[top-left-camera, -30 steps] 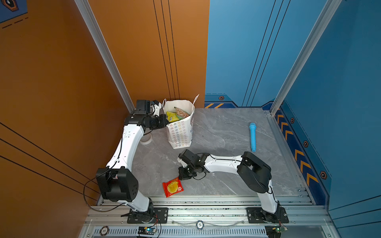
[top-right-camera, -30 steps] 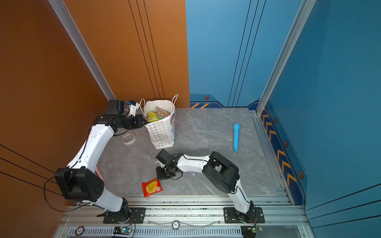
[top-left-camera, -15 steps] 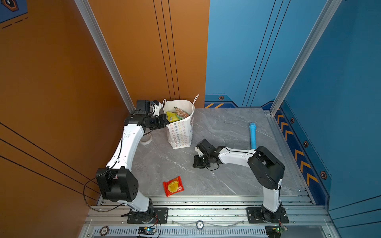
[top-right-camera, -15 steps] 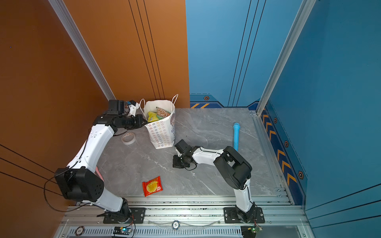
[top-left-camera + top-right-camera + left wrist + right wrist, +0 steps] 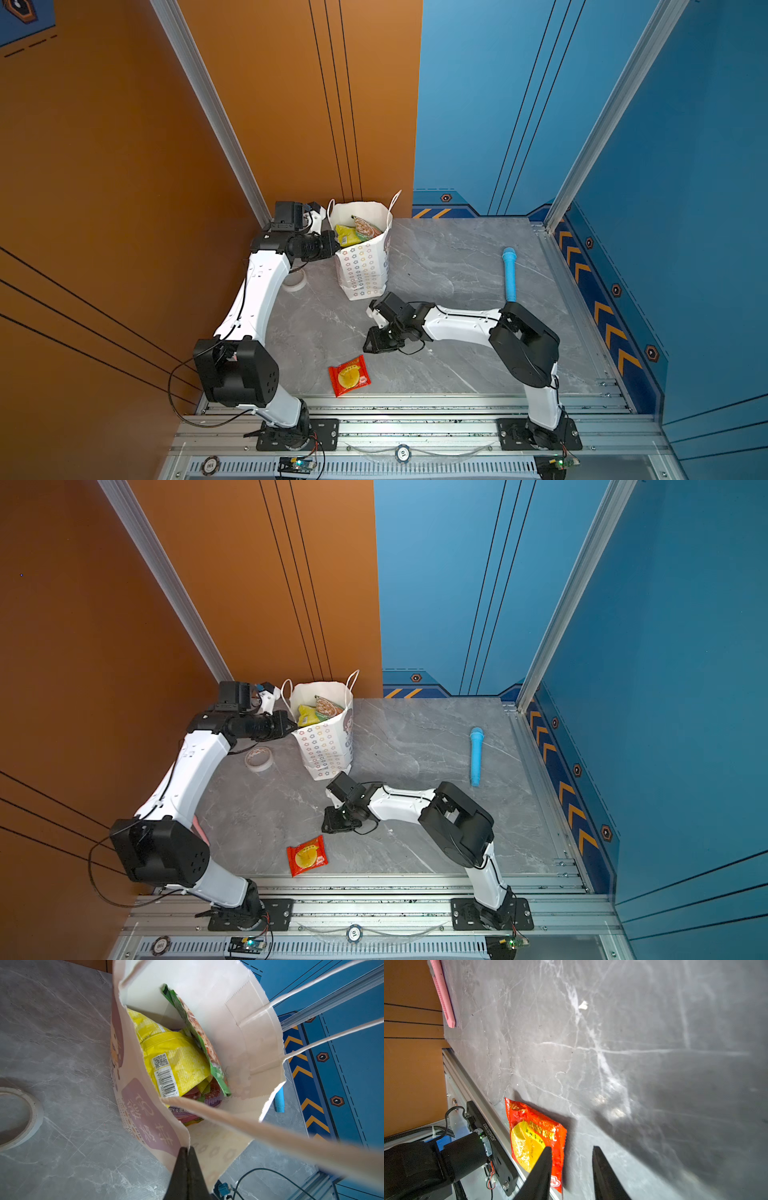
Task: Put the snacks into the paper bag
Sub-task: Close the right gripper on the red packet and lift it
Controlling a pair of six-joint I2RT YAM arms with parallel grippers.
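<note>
Top views, both: grey marble-veined tabletop [image 5: 457, 257], smooth, matt, rectangular. White paper bag [image 5: 363, 266] stands upright at far left-centre, mouth open, rim serrated, thin cord handles, side printed with small coloured flower rings. Left gripper [image 5: 188, 1148] is pinched together on the bag's left rim, with paper between the black tapered fingers. Inside the bag, left wrist view: crinkly yellow pouch [image 5: 172, 1057] with barcode label, flat green packet [image 5: 197, 1034] leaning against the paper wall, purple-printed packet [image 5: 209, 1099] deeper down. Right gripper [image 5: 571, 1148] hovers low near table centre, jaws apart, nothing between them. Glossy red pouch [image 5: 349, 375], squarish, with a yellow disc printed on it, lies flat by the near edge, just near-left of that gripper and outside the bag. Blue cylindrical stick [image 5: 509, 274] lies far right. Tape roll [image 5: 259, 758], a thin ring, sits left of the bag.
</note>
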